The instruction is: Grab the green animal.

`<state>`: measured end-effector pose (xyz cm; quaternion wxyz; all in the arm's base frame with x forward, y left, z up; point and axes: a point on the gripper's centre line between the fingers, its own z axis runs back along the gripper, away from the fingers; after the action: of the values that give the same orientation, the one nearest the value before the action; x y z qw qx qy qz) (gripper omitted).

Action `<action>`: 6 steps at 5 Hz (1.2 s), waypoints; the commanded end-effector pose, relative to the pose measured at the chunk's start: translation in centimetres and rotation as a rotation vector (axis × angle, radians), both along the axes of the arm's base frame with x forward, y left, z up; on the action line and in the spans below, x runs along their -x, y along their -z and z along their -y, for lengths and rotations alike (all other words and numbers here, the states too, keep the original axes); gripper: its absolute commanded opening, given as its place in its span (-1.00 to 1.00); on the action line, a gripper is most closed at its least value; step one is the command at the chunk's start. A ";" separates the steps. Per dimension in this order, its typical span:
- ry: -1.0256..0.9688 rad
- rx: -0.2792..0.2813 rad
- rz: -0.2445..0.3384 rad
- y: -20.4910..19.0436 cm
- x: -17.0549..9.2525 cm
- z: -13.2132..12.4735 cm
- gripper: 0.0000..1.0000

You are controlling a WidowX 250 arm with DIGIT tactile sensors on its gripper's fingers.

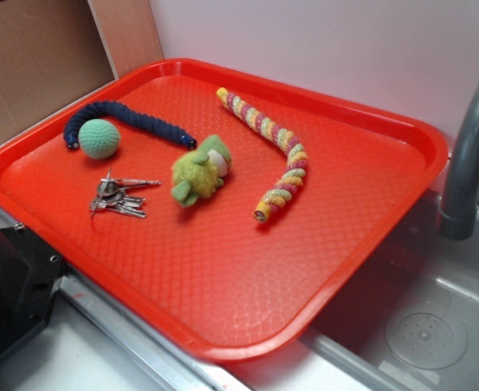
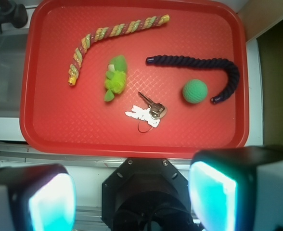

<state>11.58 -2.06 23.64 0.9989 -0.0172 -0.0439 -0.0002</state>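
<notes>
The wrist view looks straight down from above the near rim and shows the pincer (image 2: 132,195) at the bottom of the frame, its two pads spread wide with nothing between them; the exterior view does not show the pincer. The exterior view shows a grey faucet (image 1: 470,159) at the right edge, above a steel sink (image 1: 435,318).

The red tray (image 2: 132,142) holds five things, all apart from one another. In the wrist view, left to right: a striped rope snake (image 2: 103,36) curving from left of centre to the upper middle; the green animal (image 2: 115,77) just left of the tray's centre; a bunch of keys (image 2: 148,111) lower centre; a mint-green ball (image 2: 195,91) at right; and a dark blue rope (image 2: 204,65) arching over the ball.

In the wrist view the green animal's long axis runs nearly top to bottom of the frame. In the exterior view a whitish patch shows on it.
</notes>
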 end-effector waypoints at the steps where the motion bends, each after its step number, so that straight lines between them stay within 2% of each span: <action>1: 0.000 0.000 0.000 0.0 0.0 0.0 1.00; 2: -0.200 0.004 0.034 0.9 -1.2 0.9 1.00; 3: -0.396 0.054 0.069 2.4 -3.2 1.4 1.00; 4: -0.520 0.081 0.121 4.5 -4.6 1.7 1.00; 6: -0.607 0.054 0.189 9.7 -8.6 1.6 1.00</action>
<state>19.76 -3.95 12.79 0.9494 -0.0205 -0.1205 0.2893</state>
